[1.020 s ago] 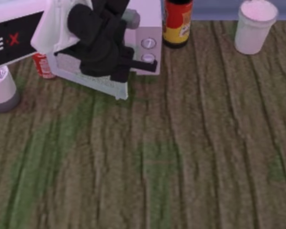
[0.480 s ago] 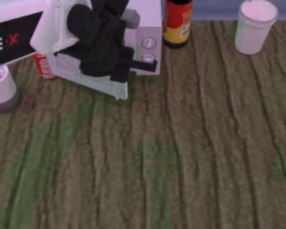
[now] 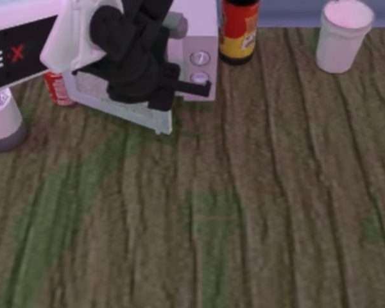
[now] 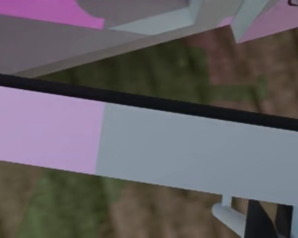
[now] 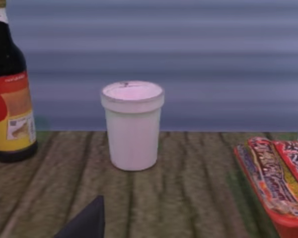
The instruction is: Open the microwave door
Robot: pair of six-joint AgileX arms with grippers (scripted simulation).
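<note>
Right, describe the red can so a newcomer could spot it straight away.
Start at the microwave, the big pale box at the table's far edge, with its door swung partly open under the left arm. Just past the door's left end, a small red can stands on the wood. The white cup further left is paler and wider.

A wood-grained brown surface (image 3: 263,212) with green patches carries the microwave (image 3: 196,38) at its far edge, a dark sauce bottle (image 3: 239,29) just beside it, a white cup (image 3: 342,35) farther right, a red can (image 3: 56,88) and a grey-based cup (image 3: 3,119) at left.
</note>
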